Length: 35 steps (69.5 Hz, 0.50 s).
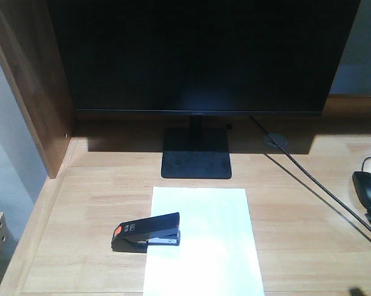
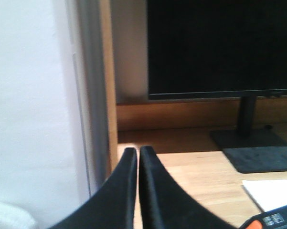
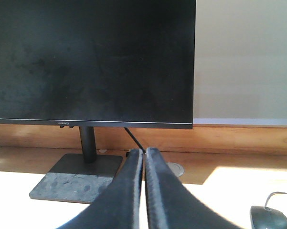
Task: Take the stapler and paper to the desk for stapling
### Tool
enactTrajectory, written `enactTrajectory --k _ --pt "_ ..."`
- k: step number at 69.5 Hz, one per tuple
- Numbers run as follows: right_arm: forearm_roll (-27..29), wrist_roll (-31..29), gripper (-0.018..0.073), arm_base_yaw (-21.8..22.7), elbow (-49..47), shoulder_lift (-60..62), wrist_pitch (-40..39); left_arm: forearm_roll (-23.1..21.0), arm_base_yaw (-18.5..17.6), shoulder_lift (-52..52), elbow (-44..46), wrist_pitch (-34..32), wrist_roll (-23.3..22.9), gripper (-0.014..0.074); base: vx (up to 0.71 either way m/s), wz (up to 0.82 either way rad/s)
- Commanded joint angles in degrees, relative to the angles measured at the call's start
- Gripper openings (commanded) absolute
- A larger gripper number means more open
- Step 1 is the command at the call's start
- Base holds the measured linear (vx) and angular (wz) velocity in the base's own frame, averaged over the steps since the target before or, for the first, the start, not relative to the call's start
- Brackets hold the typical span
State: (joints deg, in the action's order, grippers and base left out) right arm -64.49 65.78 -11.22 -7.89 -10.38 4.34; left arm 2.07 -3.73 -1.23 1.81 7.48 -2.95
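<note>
Desk, light wood planks, darker brown side panel at its left edge. Paper, a blank white sheet, lies flat on the desktop just in front of the monitor base, its long side running toward the camera. Stapler sits across the paper's left edge: the jaw end rests over the sheet, the orange-red end lies off it on bare wood to the left. Monitor dark, standing behind the paper; a black cable runs from under it diagonally to the right. Black mouse at the far right of the desk, well apart from the paper. Left gripper: black fingers pressed together, nothing between them, held above the desk's left part near the side panel (the stapler's orange end and a corner of the paper show at the lower right of that wrist view). Right gripper: fingers likewise closed together and empty, facing the monitor stand, mouse at lower right.
</note>
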Motion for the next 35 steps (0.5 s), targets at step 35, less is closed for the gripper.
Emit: enactTrajectory --k 35 --pt "-0.48 -0.13 -0.0006 0.04 -1.6 -0.52 -1.5 -2.76 2.7 2.83 -3.83 -2.21 -0.52 -0.0006 0.0 0.0"
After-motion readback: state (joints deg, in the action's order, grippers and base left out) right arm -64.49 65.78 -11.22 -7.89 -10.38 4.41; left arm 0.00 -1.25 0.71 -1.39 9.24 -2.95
